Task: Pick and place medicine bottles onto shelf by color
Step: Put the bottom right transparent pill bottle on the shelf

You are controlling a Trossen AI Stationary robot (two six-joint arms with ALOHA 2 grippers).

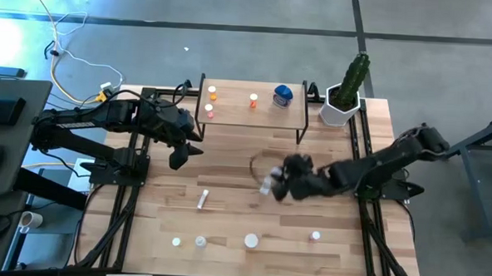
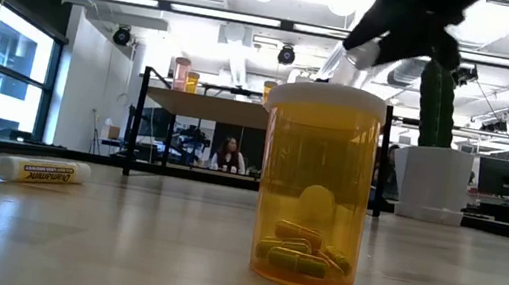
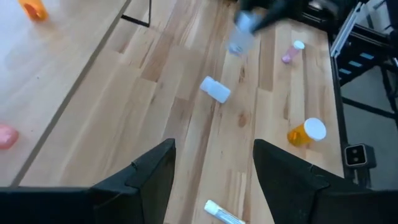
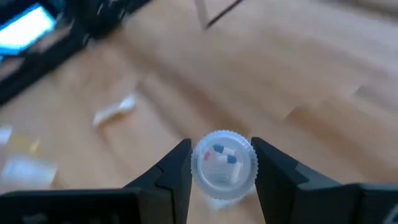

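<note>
The shelf [image 1: 239, 111] stands at the table's far middle and carries two small orange bottles [image 1: 212, 92], a pink one and a round blue one [image 1: 283, 94]. My right gripper [image 1: 273, 187] hovers over the table's middle, shut on a small clear bottle [image 4: 222, 165] with a few pills inside. It also shows high in the low view [image 2: 353, 61]. My left gripper [image 3: 214, 180] hangs open and empty near the shelf's left end [image 1: 180, 158]. More bottles stand along the near edge, among them an orange white-capped one [image 1: 251, 240] and a pink one [image 1: 315, 236]. My right gripper pinches the clear bottle between its two fingers, which sit on opposite sides of the ribbed round end [image 4: 198, 168]. The fingers slant down from the table's right side. The bottle is tilted and lifted clear of the table [image 2: 347, 65].
A white tube [image 1: 202, 200] lies flat left of the middle. Two small white bottles [image 1: 200, 242] stand at the near left, and a white one [image 3: 216, 89] lies on its side. A potted cactus [image 1: 345, 101] stands by the shelf's right end.
</note>
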